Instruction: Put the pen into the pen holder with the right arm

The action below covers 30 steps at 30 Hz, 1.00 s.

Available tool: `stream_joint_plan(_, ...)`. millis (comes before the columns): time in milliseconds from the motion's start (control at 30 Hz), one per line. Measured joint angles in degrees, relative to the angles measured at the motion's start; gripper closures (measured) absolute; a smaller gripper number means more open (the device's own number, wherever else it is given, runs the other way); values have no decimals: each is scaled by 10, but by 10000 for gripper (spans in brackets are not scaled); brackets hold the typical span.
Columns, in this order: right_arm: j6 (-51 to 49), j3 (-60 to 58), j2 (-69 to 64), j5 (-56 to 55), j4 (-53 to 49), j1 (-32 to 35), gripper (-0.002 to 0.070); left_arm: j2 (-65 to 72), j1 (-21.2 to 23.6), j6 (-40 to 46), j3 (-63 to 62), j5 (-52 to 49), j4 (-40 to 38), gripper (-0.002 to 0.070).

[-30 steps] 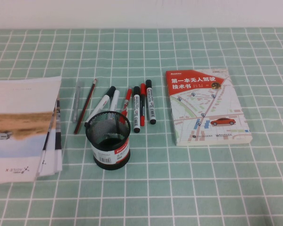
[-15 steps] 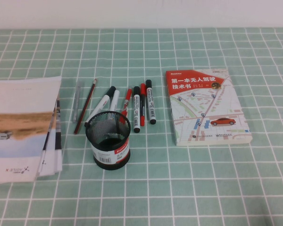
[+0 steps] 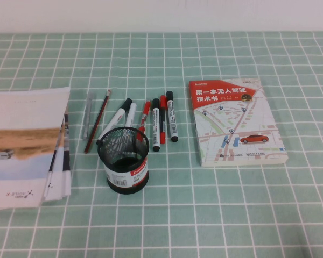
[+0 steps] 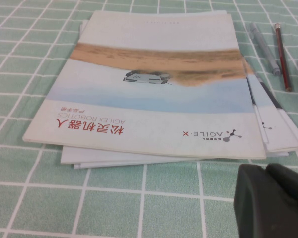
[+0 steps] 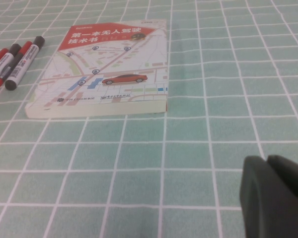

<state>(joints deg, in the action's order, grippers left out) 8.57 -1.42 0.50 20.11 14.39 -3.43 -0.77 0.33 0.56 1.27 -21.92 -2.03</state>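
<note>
pen [image 3: 172, 117] position settles the reach: it lies at the right end of a row of markers, beyond and to the left of the right gripper [image 5: 268, 166], which hangs low over bare cloth on the robot's side of the book [image 3: 234, 121], fingers pressed together on nothing. its long axis runs almost straight away from the robot, black cap at the far end, so the jaws would likely need to open across the barrel. the pen holder [image 3: 124, 159] stands upright, nearer the robot and to the pen's left, close to the marker tips and empty as far as the mesh shows. the left gripper [image 4: 265, 173] sits by the stack of brochures [image 4: 154, 89], also closed and empty; the right arm looks the fitter one. the green checked tablecloth [image 3: 215, 209] is flat. a red-capped pen [image 3: 163, 113] lies just beside the target, while the side toward the book is open, which gives one finger room.
</note>
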Motion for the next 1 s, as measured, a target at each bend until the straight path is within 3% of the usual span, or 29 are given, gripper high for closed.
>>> stream_joint_plan(233,0,0,0,-25,16,0,696,0,0,0,0,0,0,679)
stream_joint_plan(533,0,0,0,-129,308,0,696,0,0,0,0,0,0,679)
stream_joint_plan(667,1,0,0,-143,347,0,696,0,0,0,0,0,0,679)
stream_joint_plan(833,1,39,-24,-65,354,0,696,0,0,0,0,0,0,679)
stream_joint_plan(1000,1,161,-165,63,330,0,696,0,0,0,0,0,0,679)
